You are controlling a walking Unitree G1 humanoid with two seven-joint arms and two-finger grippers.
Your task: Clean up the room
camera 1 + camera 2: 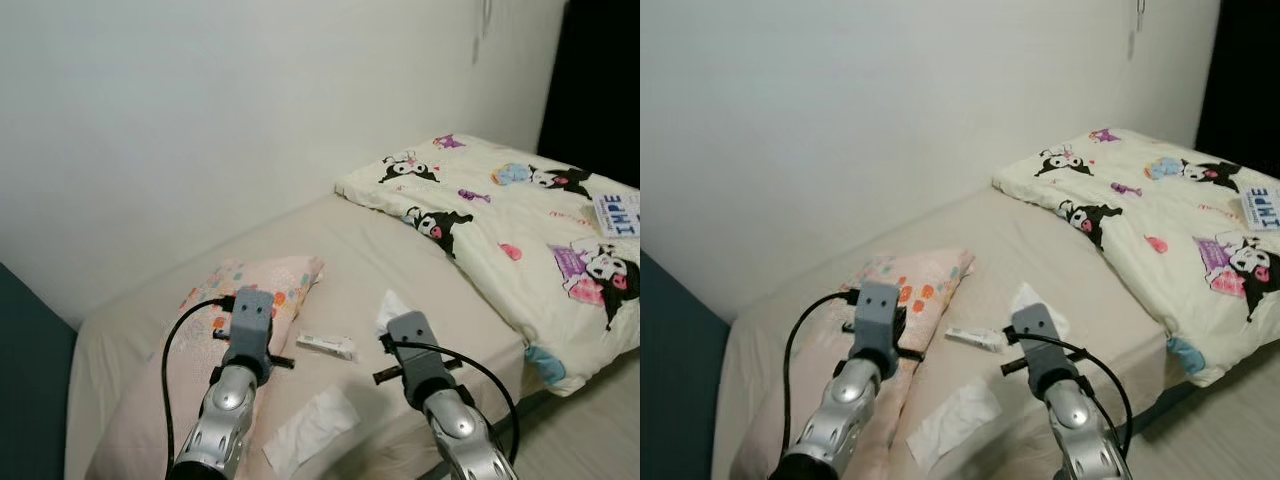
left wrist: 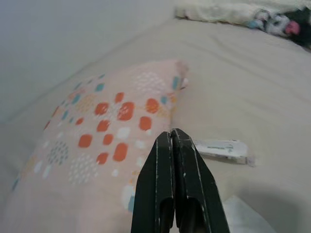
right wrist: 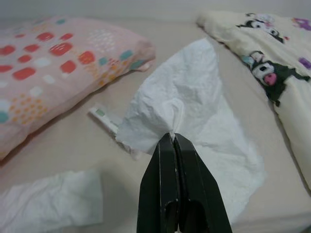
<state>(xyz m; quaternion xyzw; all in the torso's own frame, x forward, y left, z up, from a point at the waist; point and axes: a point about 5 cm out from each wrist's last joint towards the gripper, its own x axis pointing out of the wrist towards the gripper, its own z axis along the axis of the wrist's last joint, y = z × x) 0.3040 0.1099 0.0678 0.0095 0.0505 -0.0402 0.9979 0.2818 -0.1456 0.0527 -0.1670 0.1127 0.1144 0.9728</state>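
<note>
Right gripper (image 3: 173, 137) pinching white tissue (image 3: 194, 102) | left gripper (image 2: 172, 133) closing empty beside patterned pillow (image 2: 102, 131) | quilt label (image 1: 617, 213) reading "IMPE"

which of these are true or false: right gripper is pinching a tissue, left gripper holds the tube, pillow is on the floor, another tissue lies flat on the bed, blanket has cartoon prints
1. The right gripper is pinching a white tissue. True.
2. The left gripper holds the small white tube. False: its fingers are shut on nothing, and the tube lies on the bed sheet beside it.
3. The dotted pink pillow is on the floor. False: it lies on the bed.
4. A second tissue lies flat on the bed. True.
5. The cream blanket has cartoon character prints. True.
</note>
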